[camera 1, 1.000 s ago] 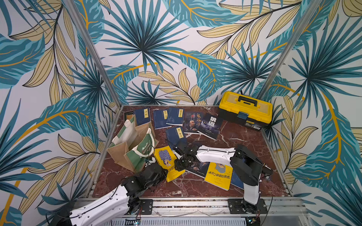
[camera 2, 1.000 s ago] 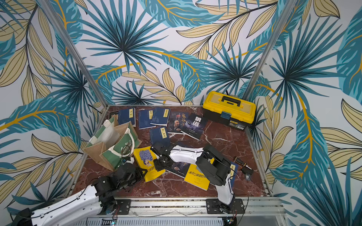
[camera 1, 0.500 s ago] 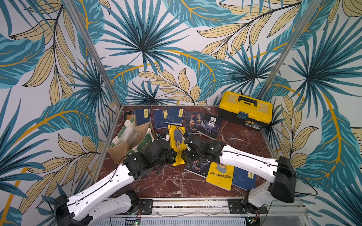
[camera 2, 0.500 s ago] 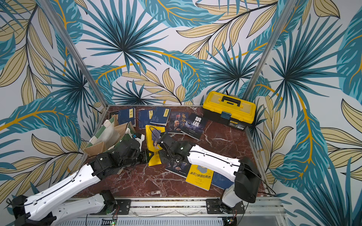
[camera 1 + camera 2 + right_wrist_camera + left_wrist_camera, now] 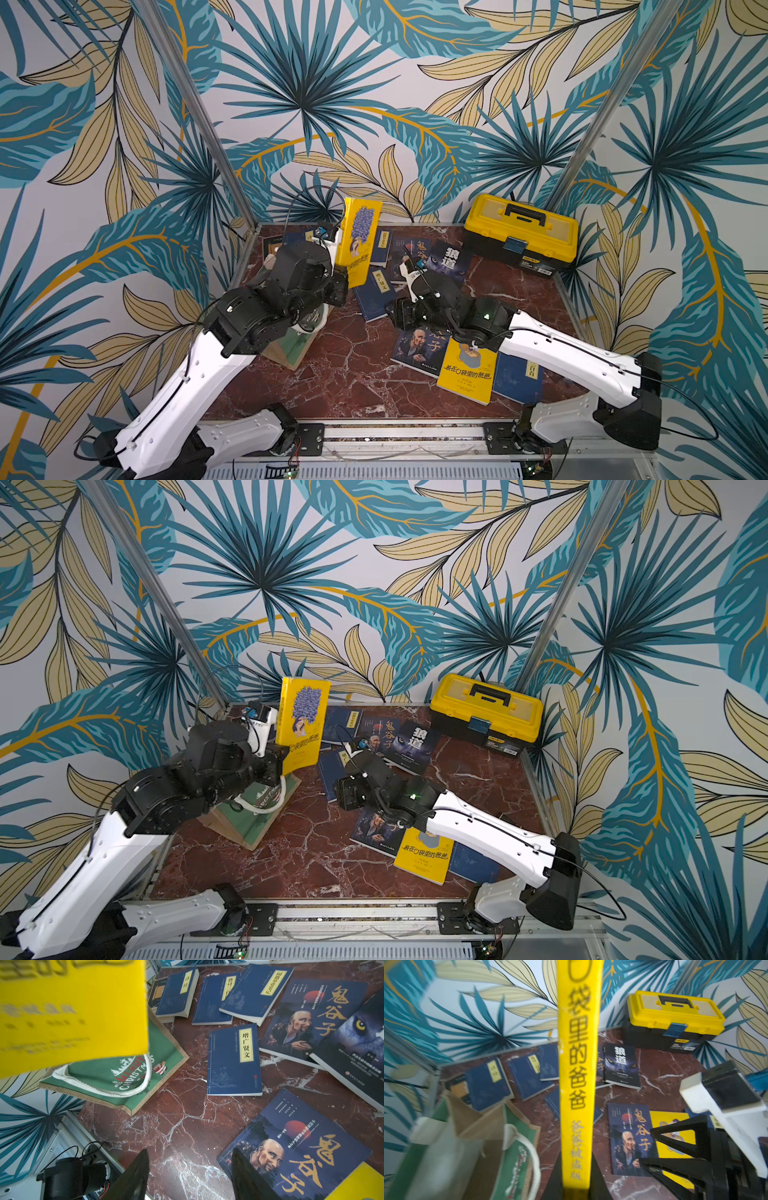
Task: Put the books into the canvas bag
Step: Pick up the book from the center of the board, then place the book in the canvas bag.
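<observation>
At the table's left side, above the canvas bag (image 5: pixel 249 820), 1 yellow book (image 5: pixel 359 241) stands upright, clamped at its lower end by the left gripper (image 5: pixel 576 1167). The right gripper (image 5: pixel 190 1153), jaws apart and empty, hovers over scattered books (image 5: pixel 234 1059) on the marble table (image 5: pixel 353 382).

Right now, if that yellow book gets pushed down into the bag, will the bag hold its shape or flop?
Probably floppy: the bag has a creased, uneven rim and its rope handle droops down the side. It may slide or tip, sitting on a polished stone table. The yellow book could fold a wall inward.
</observation>
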`<act>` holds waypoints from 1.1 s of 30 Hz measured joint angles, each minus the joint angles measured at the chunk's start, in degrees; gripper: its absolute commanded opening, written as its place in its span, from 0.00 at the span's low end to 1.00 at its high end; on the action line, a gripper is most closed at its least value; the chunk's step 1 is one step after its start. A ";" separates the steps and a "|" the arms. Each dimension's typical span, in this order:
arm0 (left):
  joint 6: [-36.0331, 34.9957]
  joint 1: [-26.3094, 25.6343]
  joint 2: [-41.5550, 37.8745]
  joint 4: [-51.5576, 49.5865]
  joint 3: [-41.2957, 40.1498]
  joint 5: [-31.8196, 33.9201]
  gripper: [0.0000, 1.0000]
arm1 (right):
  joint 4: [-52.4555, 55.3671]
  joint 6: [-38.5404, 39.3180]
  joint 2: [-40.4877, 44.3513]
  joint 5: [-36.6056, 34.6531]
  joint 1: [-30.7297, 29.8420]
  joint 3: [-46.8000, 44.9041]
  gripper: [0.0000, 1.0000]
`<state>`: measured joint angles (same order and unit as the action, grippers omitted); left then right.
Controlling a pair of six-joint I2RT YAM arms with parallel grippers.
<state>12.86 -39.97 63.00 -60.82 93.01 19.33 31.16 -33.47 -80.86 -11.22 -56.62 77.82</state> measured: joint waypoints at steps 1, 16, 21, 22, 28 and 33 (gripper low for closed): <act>-2.10 0.61 -0.13 -0.52 1.60 1.53 0.00 | -0.09 -0.33 -1.44 0.33 0.00 1.55 0.65; -16.09 21.53 -4.94 -2.69 -0.68 3.23 0.00 | -1.49 -6.86 -28.70 8.17 -0.61 32.30 0.72; -14.93 23.10 -8.11 -4.39 -8.39 -0.15 0.00 | -0.48 -8.20 -36.44 9.55 -1.22 42.18 0.73; -14.51 23.17 -8.90 -4.66 -9.90 -0.83 0.00 | 0.02 -8.35 -37.83 9.84 -1.36 44.00 0.73; -11.45 23.19 -14.21 -7.10 -16.26 -4.74 0.00 | 3.48 -9.22 -42.88 10.47 -2.05 49.99 0.73; -8.37 23.28 -15.96 -8.46 -17.05 -7.48 0.00 | 6.05 -9.70 -44.28 10.40 -2.25 50.01 0.72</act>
<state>4.49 -16.69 47.05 -69.28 75.96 11.86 37.21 -43.18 -125.14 -0.82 -58.87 127.83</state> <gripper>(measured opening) 0.160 0.728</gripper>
